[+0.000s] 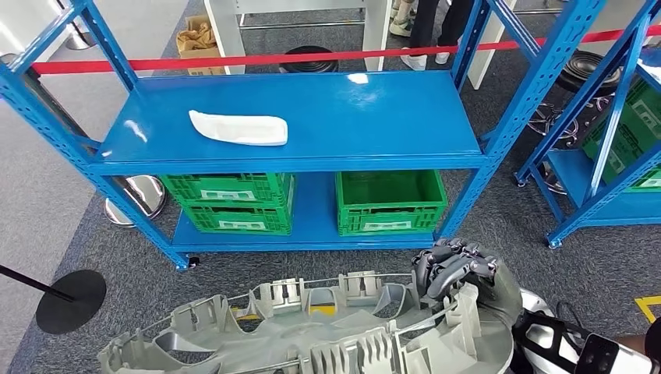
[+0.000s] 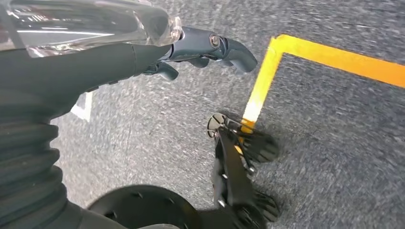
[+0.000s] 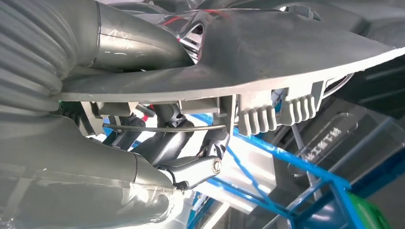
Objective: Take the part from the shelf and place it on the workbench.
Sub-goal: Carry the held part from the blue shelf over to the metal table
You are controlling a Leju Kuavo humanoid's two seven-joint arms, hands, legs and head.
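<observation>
A large grey moulded plastic part (image 1: 312,331) with ribs and clips stretches across the bottom of the head view, in front of the blue shelf (image 1: 312,160). My right hand (image 1: 461,273) grips its right end, dark fingers curled over the rim. In the right wrist view the part (image 3: 286,52) lies against the hand and my fingers (image 3: 191,167) wrap under its edge. My left hand (image 2: 200,47) hangs over the grey floor, its fingers apart and holding nothing.
A white flat piece (image 1: 238,128) lies on the shelf's top board at the left. Green crates (image 1: 390,201) stand on the lower level, and a second blue rack (image 1: 616,140) is at the right. Red barrier tape (image 1: 234,61) runs behind. A black stand base (image 1: 70,300) sits on the floor at the left. Yellow floor tape (image 2: 334,59).
</observation>
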